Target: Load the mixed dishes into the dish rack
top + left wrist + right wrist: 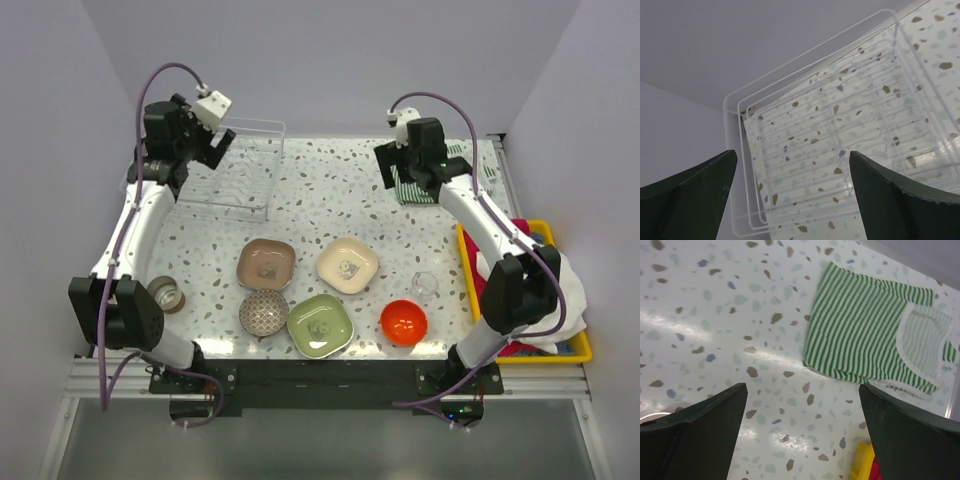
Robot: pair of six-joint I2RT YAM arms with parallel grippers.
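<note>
The dish rack (pixel 235 170), a see-through wire-grid one, sits on the speckled worktop (pixel 330 190) in the upper left of the overhead frame. The left end effector (pixel 218 148) hangs over its left end with its jaws spread wide and nothing between them; its wrist view looks down through the rack's wires. In the upper right, the right end effector (pixel 392 170) is likewise released and holds nothing. It hovers just beside a striped green cloth (pixel 865 335) that lies flat on the worktop. The dishes are mostly in the lower middle of the frame, well apart from the rack. There the brown plate (pixel 266 263) and cream plate (pixel 348 265) form a back row. The grey patterned bowl (pixel 263 312), green plate (pixel 320 325) and orange-red bowl (pixel 404 321) form a front row. A clear cup (pixel 425 283) stands just above the orange-red bowl. At the right edge, a yellow tray (pixel 575 352) holds bunched cloths (pixel 565 290).
</note>
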